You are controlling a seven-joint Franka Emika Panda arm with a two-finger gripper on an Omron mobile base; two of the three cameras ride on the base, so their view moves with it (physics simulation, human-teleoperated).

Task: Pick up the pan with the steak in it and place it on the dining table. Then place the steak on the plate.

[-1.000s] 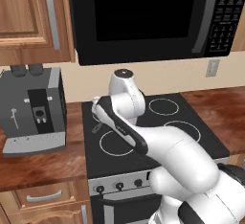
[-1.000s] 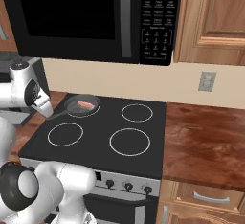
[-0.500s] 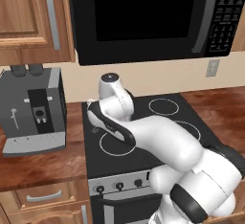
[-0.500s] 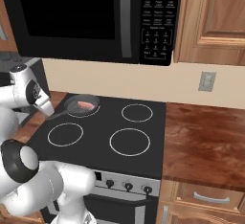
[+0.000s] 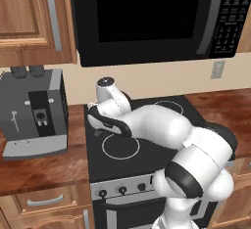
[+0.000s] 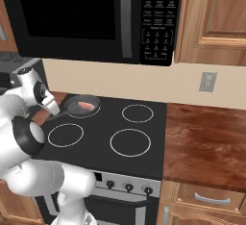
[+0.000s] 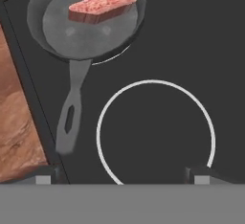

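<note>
Hovering over the black stovetop [image 7: 158, 36], the gripper [image 7: 122, 175] is seen with fingers spread wide, nothing pinched between them. In the hand view the two fingertips [image 7: 45, 176] rise at the bottom edge, one at each side of a white burner ring [image 7: 155, 132], clear of the pan.

The pan [image 7: 86, 24] is sat on the stove's rear-left burner, its handle [image 7: 72, 113] stretched toward the camera and ending just above and beside the left fingertip, not touching it. The steak [image 7: 103, 6] is lying flat inside the pan, toward its far side. A strip of brown countertop [image 7: 16, 122] is seen along the left of the stove edge.

From the right base view, the pan [image 6: 82, 106] with the steak [image 6: 86, 105] is placed at the back-left burner, the arm's wrist just left of it. From the left base view, the pan is hidden behind the arm. A microwave [image 5: 147, 17] is mounted above the stove; a grey coffee machine [image 5: 32, 110] is stood on the counter to the left.
</note>
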